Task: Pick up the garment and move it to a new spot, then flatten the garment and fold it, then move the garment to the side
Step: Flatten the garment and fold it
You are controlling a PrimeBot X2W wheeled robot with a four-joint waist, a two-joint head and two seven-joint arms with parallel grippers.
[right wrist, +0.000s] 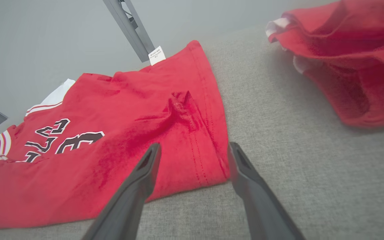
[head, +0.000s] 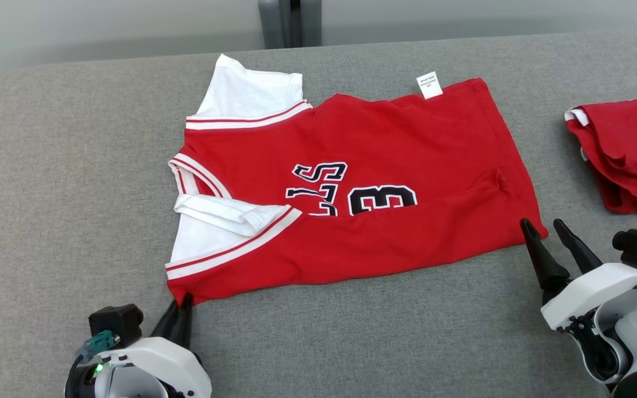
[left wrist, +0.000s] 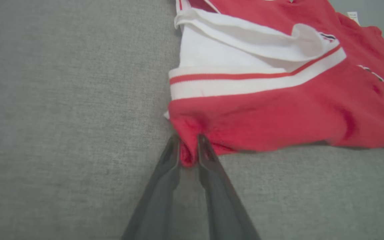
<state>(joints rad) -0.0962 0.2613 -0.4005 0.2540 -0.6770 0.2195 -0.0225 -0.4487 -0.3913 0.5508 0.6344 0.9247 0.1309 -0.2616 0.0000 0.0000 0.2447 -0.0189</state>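
Fold step: taking the near corners
Left gripper [left wrist: 188,146] pinches the garment's [head: 351,166] corner at its fingertips; right gripper [head: 542,226] stands spread, the hem corner just ahead between its fingers. Next, I judge: close right, lift both evenly.

Bright, even diffuse light, faint soft shadows, wrist views stretched at edges, near fingers [left wrist: 158,200] perhaps slightly blurred

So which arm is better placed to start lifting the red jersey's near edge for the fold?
Left. The left gripper has its fingers closed on the near corner of the red-and-white fabric basketball jersey, while the right gripper sits at the other near corner with fingers wide apart, gripping nothing.
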